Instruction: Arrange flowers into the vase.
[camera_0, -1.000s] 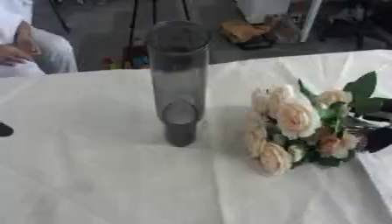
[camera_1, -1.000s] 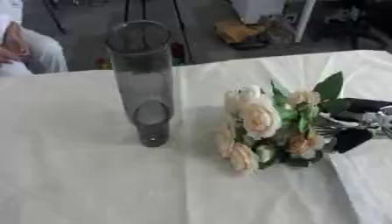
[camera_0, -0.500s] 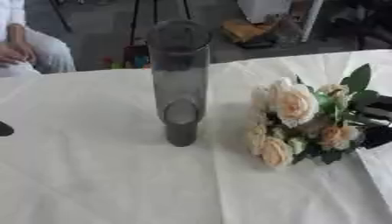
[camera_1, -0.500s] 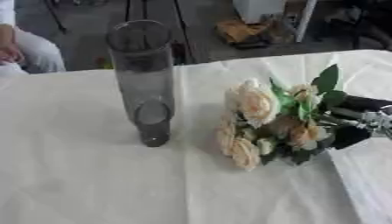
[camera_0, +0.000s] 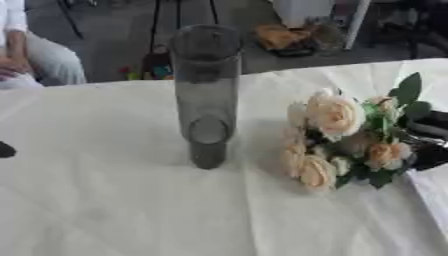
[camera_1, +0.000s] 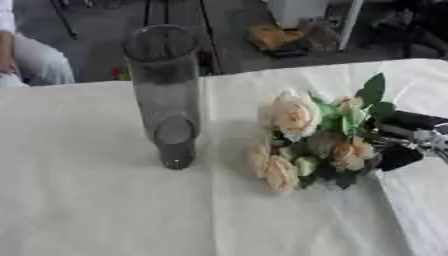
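A tall smoky-grey glass vase (camera_0: 206, 95) stands upright on the surface (camera_0: 114, 200), which is draped in a pale cream cloth. The vase sits a little left of the middle, its open mouth facing up, and nothing shows inside it.

To its right lies a bunch of flowers (camera_1: 306, 145) — cream and peach roses with dark green leaves. The blooms point toward the vase and the near side, while the leaves and stems run off to the right. The bunch is near the vase but apart from it, with a strip of bare cloth between them. Whether the lower blooms rest on the cloth or are raised just clear of it cannot be told.

The right hand (camera_1: 409, 141) comes in from the right edge, black with a silver part, and its fingers (camera_1: 398, 156) are curled round the stem end of the bunch, gripping it low over the surface.

At the left edge of the left eye view a small dark shape (camera_0: 5, 149) shows over the cloth — it may be part of the left hand, but too little is seen to tell what it is or how any fingers stand.
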